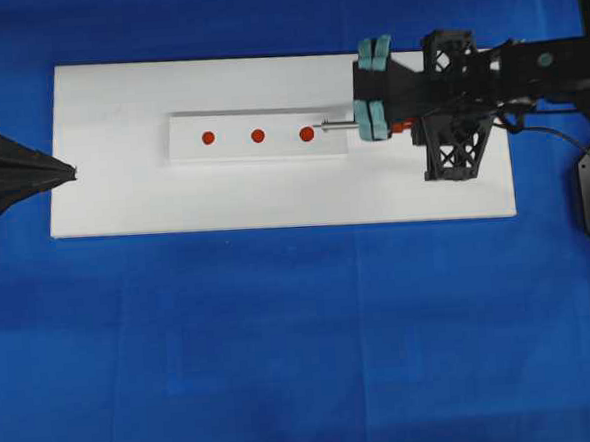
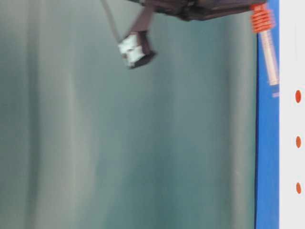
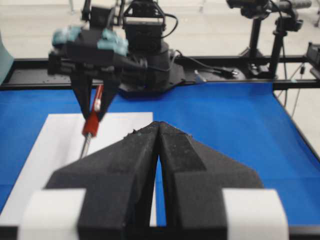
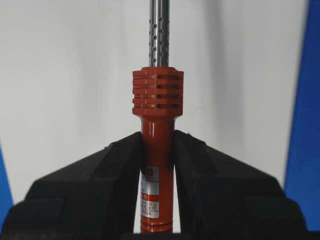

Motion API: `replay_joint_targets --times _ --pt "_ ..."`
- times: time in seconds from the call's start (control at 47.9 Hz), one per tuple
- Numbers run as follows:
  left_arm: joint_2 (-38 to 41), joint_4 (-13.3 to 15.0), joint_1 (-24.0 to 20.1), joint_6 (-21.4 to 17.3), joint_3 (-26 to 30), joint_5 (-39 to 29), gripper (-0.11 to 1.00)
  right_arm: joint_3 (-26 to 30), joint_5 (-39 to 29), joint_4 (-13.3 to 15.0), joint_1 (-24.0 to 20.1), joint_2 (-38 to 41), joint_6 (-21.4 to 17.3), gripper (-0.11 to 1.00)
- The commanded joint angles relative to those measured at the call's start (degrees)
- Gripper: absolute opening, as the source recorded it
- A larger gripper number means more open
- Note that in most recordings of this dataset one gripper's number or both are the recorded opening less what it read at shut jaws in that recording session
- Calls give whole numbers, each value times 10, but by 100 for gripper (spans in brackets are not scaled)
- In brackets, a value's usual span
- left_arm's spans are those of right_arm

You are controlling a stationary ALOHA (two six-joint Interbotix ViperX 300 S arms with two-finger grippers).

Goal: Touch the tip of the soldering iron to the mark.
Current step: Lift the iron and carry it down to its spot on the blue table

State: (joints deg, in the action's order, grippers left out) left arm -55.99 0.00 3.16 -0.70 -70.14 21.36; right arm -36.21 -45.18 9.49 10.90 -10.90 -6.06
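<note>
Above white board [image 1: 124,201], right hand [image 4: 158,165] clenches soldering iron [image 4: 158,125] pointing past its fingertips.

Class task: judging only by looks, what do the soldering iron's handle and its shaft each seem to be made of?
The soldering iron's handle: probably moulded plastic, matte orange-red, with ribbed slots and a printed label. Its shaft: likely steel or plated metal, shiny silver with rows of small holes.
</note>
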Motion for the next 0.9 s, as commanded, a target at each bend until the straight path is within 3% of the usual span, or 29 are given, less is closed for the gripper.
replay_joint_targets --times 0.0,0.459,0.647,0.877 --pt "2 -2 2 0 8 5 0 30 -21 1 1 -33 0 6" --pt "2 -2 2 1 8 5 0 45 -51 1 -4 -73 -6 6" --pt "2 -2 2 3 8 6 0 41 -54 1 -27 -76 -38 6" --pt "2 -2 2 4 9 6 0 35 -54 1 -91 -79 -98 6"
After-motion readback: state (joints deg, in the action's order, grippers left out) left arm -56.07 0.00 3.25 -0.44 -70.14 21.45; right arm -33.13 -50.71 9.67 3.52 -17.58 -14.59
